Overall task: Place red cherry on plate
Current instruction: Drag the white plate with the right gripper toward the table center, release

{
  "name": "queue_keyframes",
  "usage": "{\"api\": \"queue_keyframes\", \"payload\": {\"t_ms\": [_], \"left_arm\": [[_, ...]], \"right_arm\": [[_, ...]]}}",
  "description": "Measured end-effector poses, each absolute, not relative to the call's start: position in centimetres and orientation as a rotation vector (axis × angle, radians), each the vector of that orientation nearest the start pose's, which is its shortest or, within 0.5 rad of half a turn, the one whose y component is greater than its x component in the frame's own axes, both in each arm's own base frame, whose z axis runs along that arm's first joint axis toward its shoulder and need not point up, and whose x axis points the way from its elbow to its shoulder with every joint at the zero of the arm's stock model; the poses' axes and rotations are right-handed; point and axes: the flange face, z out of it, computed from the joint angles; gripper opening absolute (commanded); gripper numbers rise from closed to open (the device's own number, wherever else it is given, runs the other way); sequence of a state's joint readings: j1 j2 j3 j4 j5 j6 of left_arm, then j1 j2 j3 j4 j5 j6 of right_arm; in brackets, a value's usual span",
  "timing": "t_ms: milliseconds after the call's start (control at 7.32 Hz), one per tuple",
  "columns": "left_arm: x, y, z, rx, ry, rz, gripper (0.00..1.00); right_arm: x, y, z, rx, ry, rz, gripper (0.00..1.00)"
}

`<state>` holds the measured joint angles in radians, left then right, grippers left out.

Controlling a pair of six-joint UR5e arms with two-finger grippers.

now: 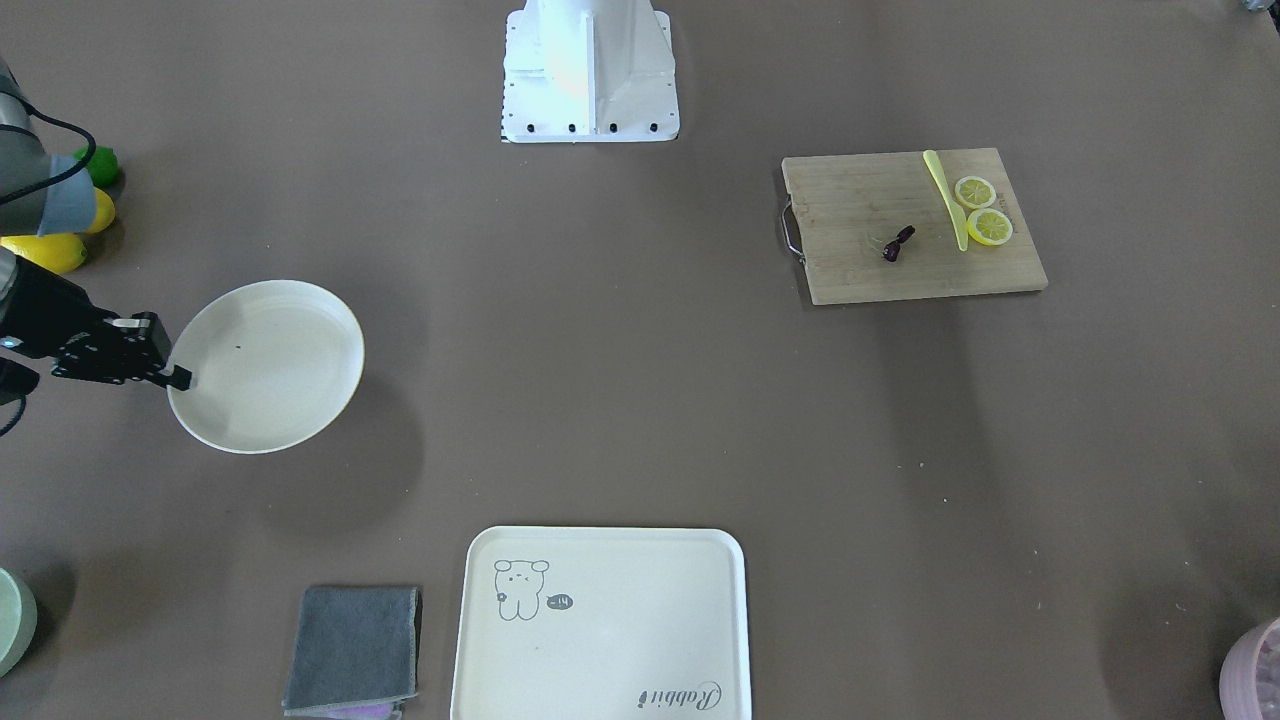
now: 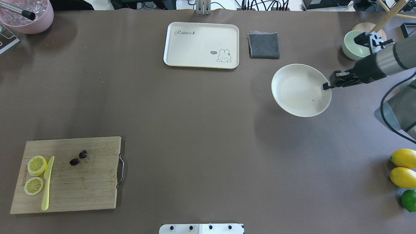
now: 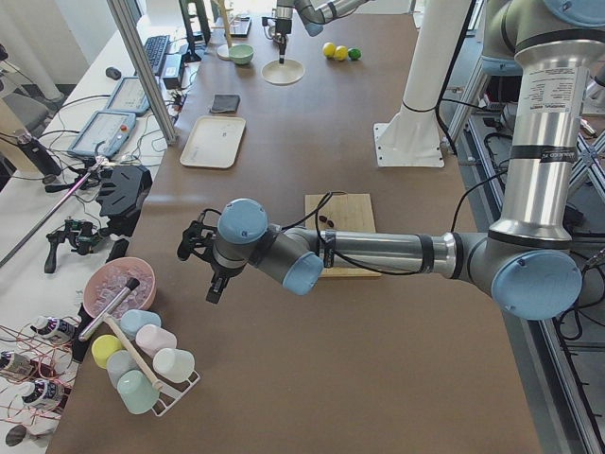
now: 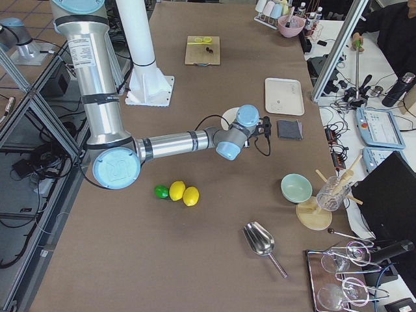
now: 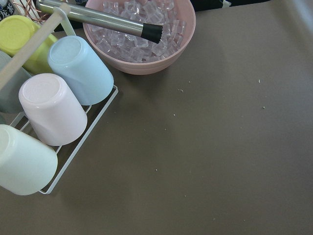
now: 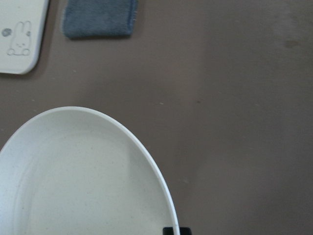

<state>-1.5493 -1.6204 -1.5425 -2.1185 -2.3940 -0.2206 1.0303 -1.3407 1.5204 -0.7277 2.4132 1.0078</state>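
A long table (image 2: 208, 113) under a plain brown cover fills the middle of the room. Along its far side runs a white bench (image 3: 57, 104) crowded with a keyboard (image 3: 155, 52), tablets (image 3: 106, 132) and loose cables. Slanted metal posts (image 3: 142, 66) rise at that edge. On the near side, tan floor tiles (image 4: 32, 8) show behind metal framing. Even light casts soft shadows.

Matt plate (image 2: 292, 91), grainy wooden board (image 2: 84, 188) with metal handle (image 2: 121, 170), soft grey cloth (image 2: 264, 45).
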Motion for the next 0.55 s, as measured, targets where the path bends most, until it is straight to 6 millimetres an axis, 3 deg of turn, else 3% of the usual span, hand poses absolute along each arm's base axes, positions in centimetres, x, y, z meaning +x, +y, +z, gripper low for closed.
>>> {"api": "queue_keyframes", "payload": {"t_ms": [273,547], "left_arm": [[-4.9,-53.4,58.4,0.431,0.857,0.05,0.98],[-4.9,-53.3,58.7,0.428,0.857,0.049,0.98]], "right_arm": [[-36.0,-52.0,37.7,0.165,-1.23,0.032,0.0],[-45.1,-48.6,33.4,0.186,-1.184,0.069,0.0]]}}
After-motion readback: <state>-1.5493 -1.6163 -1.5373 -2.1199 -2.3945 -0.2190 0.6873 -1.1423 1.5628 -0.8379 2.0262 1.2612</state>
